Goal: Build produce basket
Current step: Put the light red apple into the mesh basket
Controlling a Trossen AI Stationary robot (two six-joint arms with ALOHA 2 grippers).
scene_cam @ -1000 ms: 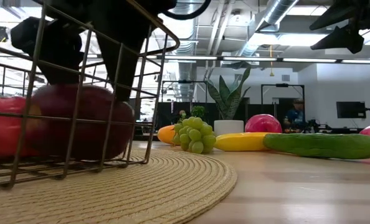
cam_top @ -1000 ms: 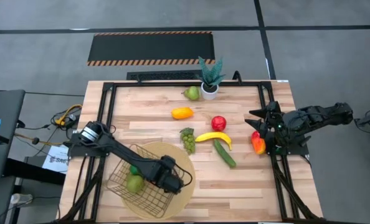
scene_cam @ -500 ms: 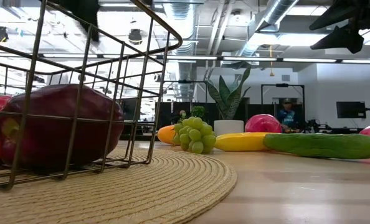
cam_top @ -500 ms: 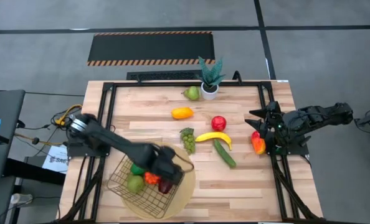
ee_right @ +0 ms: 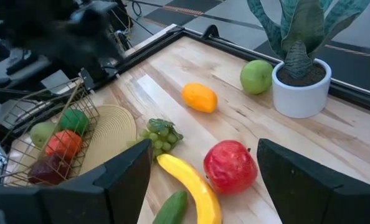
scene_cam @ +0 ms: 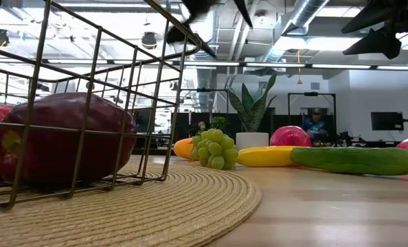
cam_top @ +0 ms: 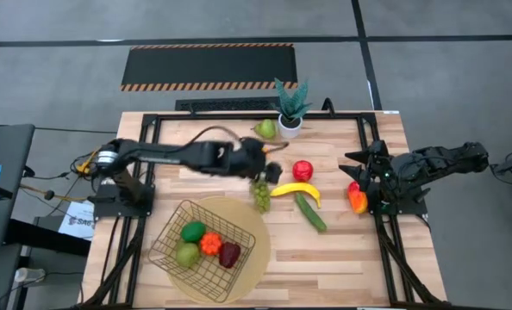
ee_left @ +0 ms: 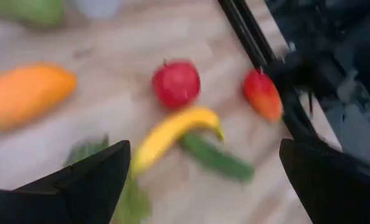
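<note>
The golden wire basket stands on a round tan mat near the table's front left. It holds two green fruits, an orange one and a dark red one. The grapes, banana, cucumber, red apple, a yellow-orange fruit and a green pear lie loose on the wood. The red-orange mango lies by the right rail. My left gripper hovers open above the yellow-orange fruit and grapes. My right gripper waits open beside the mango.
A spiky plant in a white pot stands at the far edge beside the pear. Black rails frame the tabletop. Bare wood lies at the front right of the table.
My left gripper has let go of the dark red fruit, which stays in the basket. It has risen out of the basket and swung toward the far edge and the right. It now hangs over the yellow-orange fruit and grapes. The right arm has kept still.
</note>
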